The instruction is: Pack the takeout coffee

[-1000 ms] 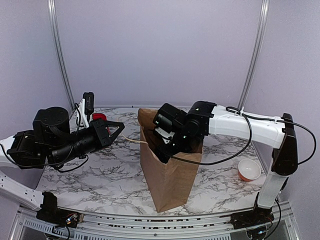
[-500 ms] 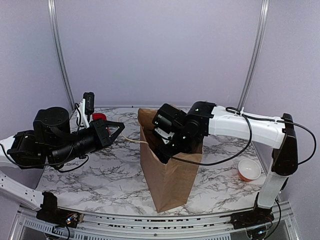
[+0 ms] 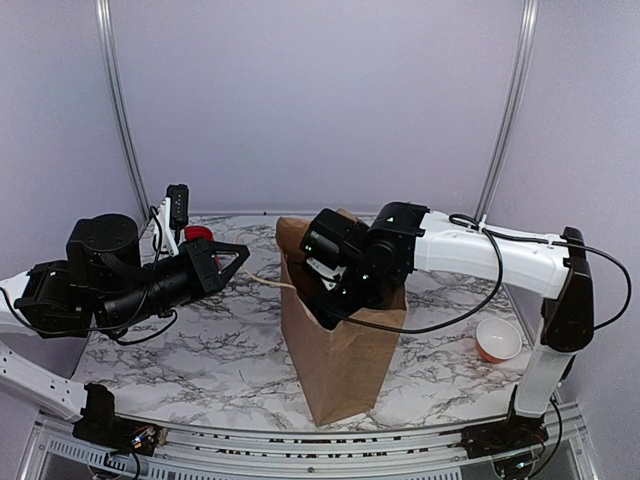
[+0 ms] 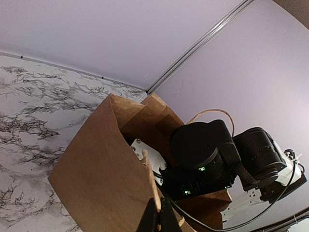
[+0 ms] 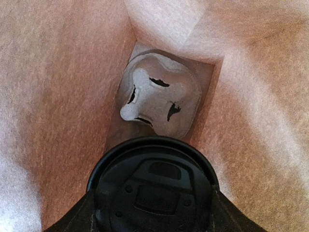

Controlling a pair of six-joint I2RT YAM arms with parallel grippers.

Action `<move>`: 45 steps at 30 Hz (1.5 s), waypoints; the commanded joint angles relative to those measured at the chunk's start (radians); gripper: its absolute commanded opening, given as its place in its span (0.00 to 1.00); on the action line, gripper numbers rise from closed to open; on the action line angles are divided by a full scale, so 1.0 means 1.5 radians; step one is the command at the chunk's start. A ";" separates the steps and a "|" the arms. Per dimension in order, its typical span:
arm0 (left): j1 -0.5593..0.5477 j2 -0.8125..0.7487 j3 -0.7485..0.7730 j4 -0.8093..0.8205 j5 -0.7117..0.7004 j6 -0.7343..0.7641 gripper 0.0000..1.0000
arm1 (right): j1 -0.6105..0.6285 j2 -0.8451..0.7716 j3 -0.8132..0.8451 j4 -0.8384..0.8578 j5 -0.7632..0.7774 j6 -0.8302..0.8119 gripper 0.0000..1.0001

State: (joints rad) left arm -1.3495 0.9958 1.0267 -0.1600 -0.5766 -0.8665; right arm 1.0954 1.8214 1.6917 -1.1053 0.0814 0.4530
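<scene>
My right end effector (image 5: 153,212) clasps the takeout coffee (image 5: 153,188) inside the brown bag (image 3: 340,350), above a pulp tray (image 5: 159,99). My left end effector (image 4: 158,218) pinches the bag's handle (image 3: 270,281). The desk (image 3: 200,350) is grey-veined marble and the walls (image 3: 320,100) are lilac.

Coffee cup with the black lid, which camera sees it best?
The right wrist view. The takeout coffee fills the bottom of that picture, lid up, inside the paper bag. In the top view the right arm and the bag hide it. The left wrist view shows the bag and that arm, but not the cup.
</scene>
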 commanded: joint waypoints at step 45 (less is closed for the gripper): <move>-0.004 0.006 -0.009 0.010 -0.052 0.004 0.00 | 0.037 -0.015 -0.028 -0.061 0.007 0.010 0.64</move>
State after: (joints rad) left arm -1.3495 1.0019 1.0122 -0.1604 -0.6334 -0.8711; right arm 1.1419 1.7828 1.6932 -1.1904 0.1097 0.4637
